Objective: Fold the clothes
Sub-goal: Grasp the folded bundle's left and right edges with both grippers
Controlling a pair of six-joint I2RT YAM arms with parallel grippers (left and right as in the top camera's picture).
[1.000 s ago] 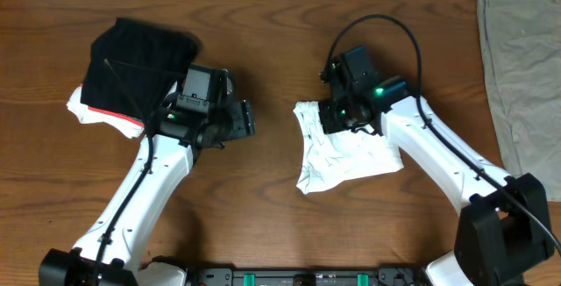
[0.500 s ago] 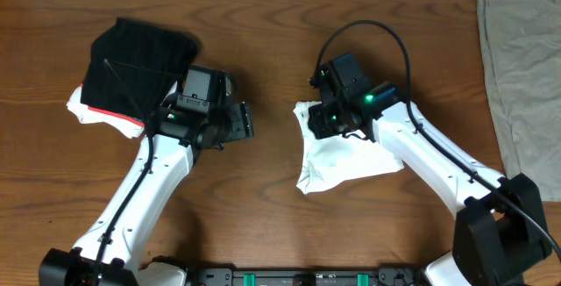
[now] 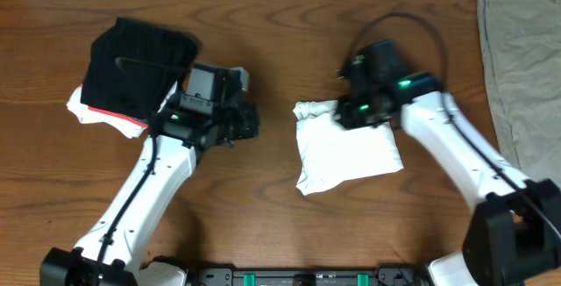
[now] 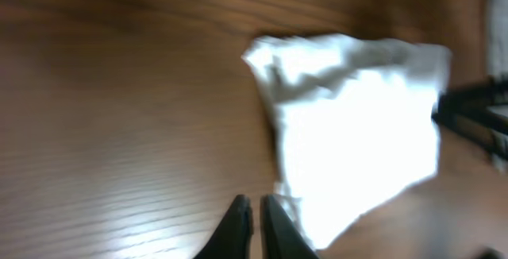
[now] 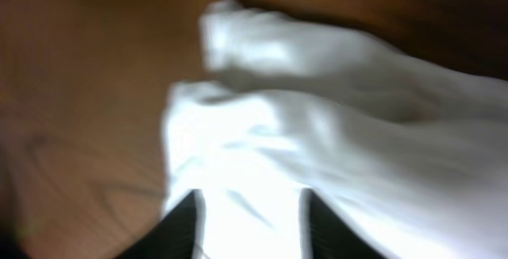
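Note:
The clothes, a white T-shirt (image 3: 346,150), lie folded into a rough square at the table's centre, with a bunched roll along the top edge. No lettering shows. My right gripper (image 3: 352,115) hovers over that top edge; in the right wrist view its fingers (image 5: 184,223) stand apart with the white cloth (image 5: 333,140) beneath and between them, gripping nothing that I can see. My left gripper (image 3: 252,121) is over bare wood just left of the shirt. In the left wrist view its fingertips (image 4: 254,211) are shut and empty, and the shirt (image 4: 357,124) lies ahead of them.
A black folded garment with a red edge (image 3: 136,62) rests on a white piece (image 3: 88,110) at the back left, right behind the left arm. A flat olive-grey cloth (image 3: 517,67) runs along the right edge.
The left gripper has shut. The right gripper opened and moved right along the top edge. The shirt lies as before.

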